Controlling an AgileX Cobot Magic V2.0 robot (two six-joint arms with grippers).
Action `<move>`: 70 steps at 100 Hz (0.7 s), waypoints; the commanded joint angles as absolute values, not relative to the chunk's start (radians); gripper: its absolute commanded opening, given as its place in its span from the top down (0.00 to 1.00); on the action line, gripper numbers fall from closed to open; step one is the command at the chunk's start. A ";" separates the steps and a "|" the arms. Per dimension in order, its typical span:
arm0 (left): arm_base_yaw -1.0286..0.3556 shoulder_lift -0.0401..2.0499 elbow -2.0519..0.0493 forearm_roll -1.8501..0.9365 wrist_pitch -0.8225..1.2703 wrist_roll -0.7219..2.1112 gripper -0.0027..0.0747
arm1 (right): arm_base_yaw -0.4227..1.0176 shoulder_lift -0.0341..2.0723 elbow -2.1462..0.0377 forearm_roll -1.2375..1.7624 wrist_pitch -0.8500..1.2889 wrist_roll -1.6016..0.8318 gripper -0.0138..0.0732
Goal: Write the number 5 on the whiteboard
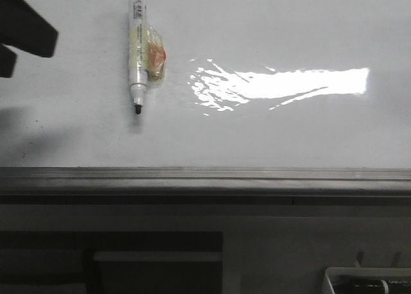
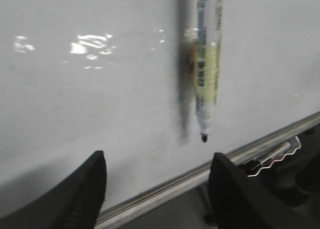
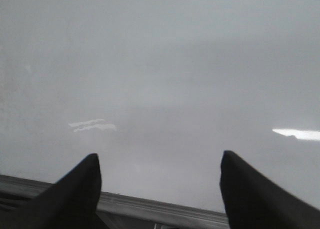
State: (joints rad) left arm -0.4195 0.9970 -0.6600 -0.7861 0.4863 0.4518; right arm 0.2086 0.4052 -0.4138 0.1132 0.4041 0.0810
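The whiteboard (image 1: 276, 127) is a large glossy white board with a bright glare and a grey metal ledge along its near edge. No number 5 shows on it. A white uncapped marker (image 1: 137, 47) hangs on the board, black tip down, with a taped orange lump at its side. It also shows in the left wrist view (image 2: 207, 64). My left gripper (image 2: 156, 161) is open and empty, below and apart from the marker tip. A dark part of it shows at the front view's left edge (image 1: 26, 31). My right gripper (image 3: 159, 161) is open and empty over bare whiteboard (image 3: 165, 79).
The grey ledge (image 1: 205, 177) runs the board's whole width. Below it at the right stands a white tray (image 1: 366, 280) with a dark marker in it. A small tray (image 2: 272, 161) sits under the ledge in the left wrist view.
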 commanded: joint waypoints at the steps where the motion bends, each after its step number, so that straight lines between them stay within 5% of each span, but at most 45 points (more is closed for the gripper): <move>1: -0.501 1.028 -0.708 -0.851 0.383 0.458 0.45 | 0.216 0.431 -0.451 0.106 0.302 0.067 0.32; 27: -0.663 1.155 -0.710 -0.883 0.180 0.458 0.45 | 0.219 0.464 -0.451 0.106 0.279 0.067 0.32; 70: -0.674 1.294 -0.710 -0.926 0.030 0.458 0.45 | 0.219 0.470 -0.451 0.106 0.277 0.067 0.32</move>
